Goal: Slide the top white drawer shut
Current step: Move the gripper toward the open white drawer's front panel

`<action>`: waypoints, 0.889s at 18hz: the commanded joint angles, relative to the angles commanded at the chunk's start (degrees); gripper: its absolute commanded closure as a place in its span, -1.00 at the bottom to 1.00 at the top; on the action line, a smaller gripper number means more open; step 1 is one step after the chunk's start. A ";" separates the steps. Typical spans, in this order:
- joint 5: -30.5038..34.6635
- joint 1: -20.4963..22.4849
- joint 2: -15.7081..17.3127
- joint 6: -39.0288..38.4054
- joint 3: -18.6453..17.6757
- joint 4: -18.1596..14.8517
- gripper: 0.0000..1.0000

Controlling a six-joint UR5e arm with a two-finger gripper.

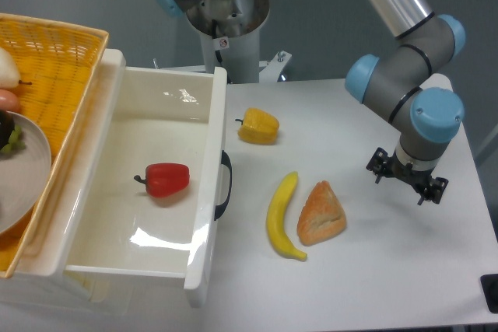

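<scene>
Drawer (204, 215) stands pulled well out at the table's left, black handle (224, 185) facing right; a red pepper (165, 179) lies inside on its floor. Banana (281, 216) and a wedge of bread (320, 213) lie side by side on the table (366, 270), right of the handle. Gripper (407, 178) hangs over the table's right side, well apart from the drawer; fingers spread wide open. Yellow pepper (258, 126) sits farther back. Yellow basket (54, 60) at far left.
</scene>
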 joint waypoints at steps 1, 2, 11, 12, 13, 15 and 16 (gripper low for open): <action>-1.57 0.26 0.62 -2.37 0.00 -1.66 -0.72; -3.85 0.87 1.23 -5.00 0.00 -3.51 -0.61; -10.97 0.36 5.45 -16.53 0.00 -12.49 -0.09; -12.82 0.27 5.80 -18.63 0.00 -12.75 -0.04; -14.14 0.18 6.85 -20.22 0.00 -13.36 -0.02; -15.99 -1.05 7.74 -22.42 0.17 -14.94 0.10; -16.70 -1.58 8.18 -24.26 0.26 -15.82 0.13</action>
